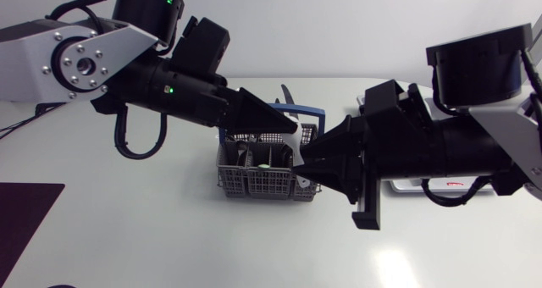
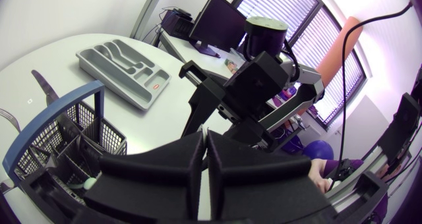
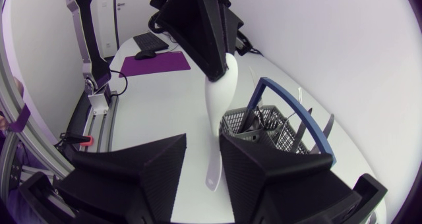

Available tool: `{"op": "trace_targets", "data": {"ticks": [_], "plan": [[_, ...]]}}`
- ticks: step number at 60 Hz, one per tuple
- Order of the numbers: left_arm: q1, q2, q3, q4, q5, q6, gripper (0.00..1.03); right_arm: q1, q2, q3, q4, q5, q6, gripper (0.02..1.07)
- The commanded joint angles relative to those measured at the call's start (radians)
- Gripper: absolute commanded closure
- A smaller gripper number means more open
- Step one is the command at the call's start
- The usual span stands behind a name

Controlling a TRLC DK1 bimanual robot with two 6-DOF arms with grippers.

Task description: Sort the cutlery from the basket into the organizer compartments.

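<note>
Left hand (image 1: 290, 128) and right hand (image 1: 307, 157) tip to tip over grey basket (image 1: 252, 185); white utensil (image 1: 301, 136) between them.

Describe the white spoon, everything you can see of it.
The white spoon looks like smooth, glossy plastic in one piece: a broad end tapering to a slim handle with a rounded tip. It hangs nearly upright, off the table, close by the basket. The left claw is shut on its broad end; the handle drops between the right claw's open fingers. Whether those touch it, I cannot tell.
</note>
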Motion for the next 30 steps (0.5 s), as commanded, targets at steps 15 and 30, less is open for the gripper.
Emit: {"op": "trace_targets", "data": {"ticks": [15,30], "plan": [[-0.013,0.016,0.024,0.004,0.03,-0.029,1.0,-0.002,0.024,0.035,0.011,-0.032,0.022,0.97],[-0.005,0.016,0.026,0.004,0.033,-0.034,0.88,0.004,0.026,0.039,-0.002,-0.033,0.033,1.02]]}}
